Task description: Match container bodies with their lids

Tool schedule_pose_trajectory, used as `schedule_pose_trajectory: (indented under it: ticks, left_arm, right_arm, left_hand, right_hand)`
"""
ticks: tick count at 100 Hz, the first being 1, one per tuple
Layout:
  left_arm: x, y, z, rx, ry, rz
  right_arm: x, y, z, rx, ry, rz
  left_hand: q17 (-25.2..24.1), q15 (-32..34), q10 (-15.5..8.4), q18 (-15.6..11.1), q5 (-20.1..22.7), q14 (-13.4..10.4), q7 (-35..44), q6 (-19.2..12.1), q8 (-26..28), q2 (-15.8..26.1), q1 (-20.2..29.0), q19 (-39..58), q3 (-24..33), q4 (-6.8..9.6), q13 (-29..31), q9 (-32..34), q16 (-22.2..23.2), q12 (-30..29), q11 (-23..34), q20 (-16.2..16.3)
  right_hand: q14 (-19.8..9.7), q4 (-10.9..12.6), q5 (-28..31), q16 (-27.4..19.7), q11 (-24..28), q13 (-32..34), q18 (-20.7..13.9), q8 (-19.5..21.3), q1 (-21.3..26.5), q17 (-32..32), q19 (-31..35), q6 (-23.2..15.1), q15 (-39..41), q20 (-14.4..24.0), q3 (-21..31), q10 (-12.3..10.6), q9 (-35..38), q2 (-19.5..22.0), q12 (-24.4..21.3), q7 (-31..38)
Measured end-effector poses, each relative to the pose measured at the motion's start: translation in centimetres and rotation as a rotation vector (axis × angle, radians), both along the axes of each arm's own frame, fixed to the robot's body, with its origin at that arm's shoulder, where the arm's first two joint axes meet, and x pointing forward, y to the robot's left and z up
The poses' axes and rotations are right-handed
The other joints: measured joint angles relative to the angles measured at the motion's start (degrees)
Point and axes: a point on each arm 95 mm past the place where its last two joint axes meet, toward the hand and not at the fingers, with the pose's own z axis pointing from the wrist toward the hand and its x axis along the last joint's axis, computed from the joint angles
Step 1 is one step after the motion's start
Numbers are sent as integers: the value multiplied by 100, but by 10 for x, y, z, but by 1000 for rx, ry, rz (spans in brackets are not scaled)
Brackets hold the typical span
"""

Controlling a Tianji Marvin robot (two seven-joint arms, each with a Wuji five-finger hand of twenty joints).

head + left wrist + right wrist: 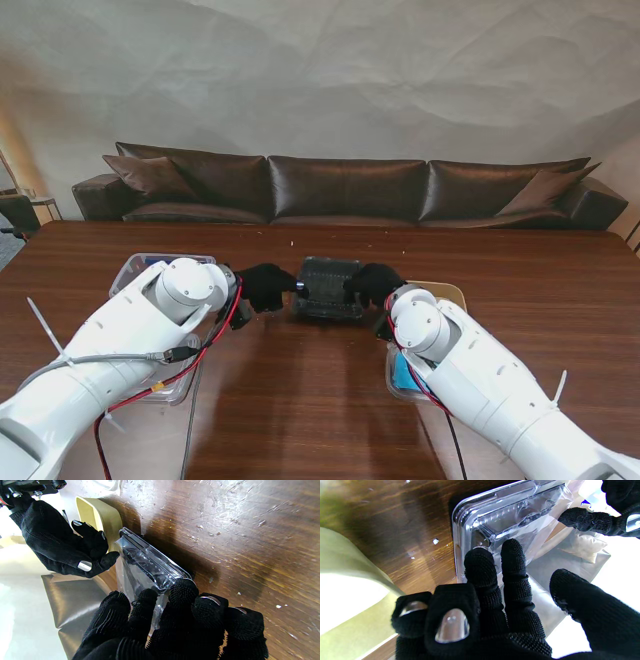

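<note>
1. Clear plastic container (329, 287) sits on the brown table (300, 400), centre of the stand's view, at about 12 o'clock from the robot, between both hands. It is a shallow rectangular tray with rounded corners, a flat lip and a ribbed inner wall; thin and glossy. Whether a lid is already seated on it cannot be told.

2. Risks, as judged:
   - Thin walls look flexible. Uneven squeeze from the two sides could buckle or pop the piece out sideways.
   - Slick plastic on a polished top; a push from one hand alone may slide it away instead of seating anything.
   - The transparent edges are hard to read, so a lid could go on skewed, with one corner riding up.

3. Left hand (264, 286), black glove, lies at the container's 9 o'clock edge. Fingers (183, 590) curled narrow, tips on the lip; contact clear, a full grip not confirmed.

4. Right hand (373, 284) is at the 3 o'clock edge. Two fingertips (480, 560) press on the rim corner, thumb held apart, remaining fingers folded.

5. Outward: a tan bin (445, 291) just beside the right hand at 3 o'clock; a clear tub (140, 267) by the left arm at 9 o'clock. A dark sofa (350, 190) lies beyond the table at 12 o'clock.
</note>
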Motion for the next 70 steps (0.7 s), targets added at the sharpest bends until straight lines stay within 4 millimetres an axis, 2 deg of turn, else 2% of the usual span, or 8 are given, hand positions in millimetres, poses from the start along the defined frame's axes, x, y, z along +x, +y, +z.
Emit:
schedule_pose_trajectory:
  ticks: [12,53,62,70]
  left_arm:
    - [1,0,4,0,-11,-8]
    - [-5,-2,22,-3,-47,-36]
    - [-9,-1,28,-14,-72,-30]
    - [-14,-1,32,-22,-98,-25]
  right_arm:
    - [0,0,2,8,-6,-4]
    - [-5,-4,12,38,-47,-27]
    - [-8,-5,18,35,-70,-29]
    - [-13,-6,24,31,-94,-32]
  left_hand:
    - [0,0,0,0,-9,0,-8,23,-17,0,0,0,0,0,0,0,0,0,0,0]
    - [0,-7,0,0,-9,0,-11,24,-18,0,0,0,0,0,-2,0,0,0,-29,-1]
    - [-131,-269,55,0,-6,45,10,30,-18,0,0,-99,0,0,-139,-74,-54,-222,-439,-62]
    - [-382,-919,175,-13,-6,169,49,43,31,0,0,-282,0,0,-416,-237,-292,-734,-1077,-85]
  right_hand:
    - [0,0,-131,0,0,0,0,-5,0,0,0,127,0,0,0,0,0,0,0,-176]
    - [0,0,-412,0,0,0,0,-48,0,0,0,-29,0,0,-10,0,0,0,0,-427]
    - [0,0,-549,0,0,0,0,-48,0,0,-4,-36,-1,0,-30,0,-1,0,1,-546]
    - [18,0,-632,-23,-67,0,88,-50,0,0,-102,-37,-131,-2,-34,0,-18,0,1,-550]
